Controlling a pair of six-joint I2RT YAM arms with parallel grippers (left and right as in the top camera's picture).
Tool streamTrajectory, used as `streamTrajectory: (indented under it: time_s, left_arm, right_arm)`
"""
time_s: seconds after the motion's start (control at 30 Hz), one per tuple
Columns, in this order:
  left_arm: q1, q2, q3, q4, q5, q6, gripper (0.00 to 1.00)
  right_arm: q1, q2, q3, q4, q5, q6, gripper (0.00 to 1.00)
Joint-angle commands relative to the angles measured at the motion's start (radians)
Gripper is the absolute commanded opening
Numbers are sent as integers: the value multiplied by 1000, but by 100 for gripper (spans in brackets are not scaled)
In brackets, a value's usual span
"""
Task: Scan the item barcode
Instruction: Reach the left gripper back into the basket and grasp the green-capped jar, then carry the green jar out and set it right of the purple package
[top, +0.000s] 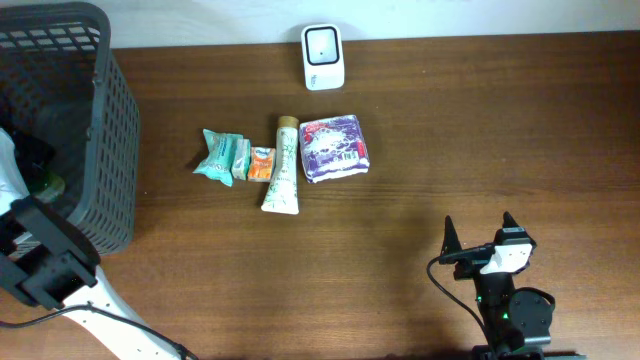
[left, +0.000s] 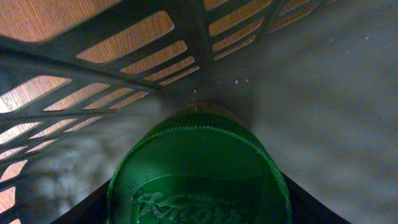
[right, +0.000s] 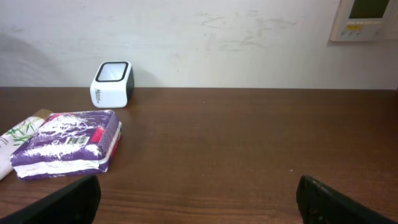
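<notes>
In the left wrist view a jar with a green embossed lid fills the space between my left gripper fingers. The dark fingers are on both sides of the lid, not yet closed on it. This happens down inside the grey basket, and from overhead only a bit of green shows there. The white barcode scanner stands at the table's far edge, also seen as the scanner in the right wrist view. My right gripper is held above the table at the front right, open and empty, its fingers wide apart.
A teal packet, a small orange packet, a cream tube and a purple pack lie in a row mid-table. The basket's slatted wall stands close around the jar.
</notes>
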Motion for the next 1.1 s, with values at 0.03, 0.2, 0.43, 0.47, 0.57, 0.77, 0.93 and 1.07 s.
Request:
streamTrajectory:
  time_s: [0.03, 0.2, 0.43, 0.47, 0.57, 0.77, 0.93, 1.07]
  left_arm:
    - [9, -13, -8, 15, 12, 12, 69]
    - [9, -13, -8, 18, 11, 13, 41]
    - [9, -90, 8, 13, 14, 12, 23]
    - [8, -106, 11, 13, 16, 12, 23]
    - [8, -175, 14, 16, 38, 12, 25]
    - [8, -341, 18, 42, 184, 11, 27]
    - [8, -468, 18, 89, 415, 11, 30]
    - [8, -535, 18, 134, 599, 2, 31]
  right_arm:
    - [-6, -6, -9, -2, 9, -3, 99]
    - [-6, -6, -9, -2, 8, -3, 99]
    - [-6, -6, -9, -2, 9, -3, 99]
    - [-6, -6, -9, -2, 8, -3, 99]
    - [-6, -5, -9, -2, 9, -2, 99]
    - [-6, -6, -9, -2, 9, -3, 99]
    - [-6, -6, -9, -2, 9, -3, 98]
    - [-6, -5, -9, -2, 9, -3, 99]
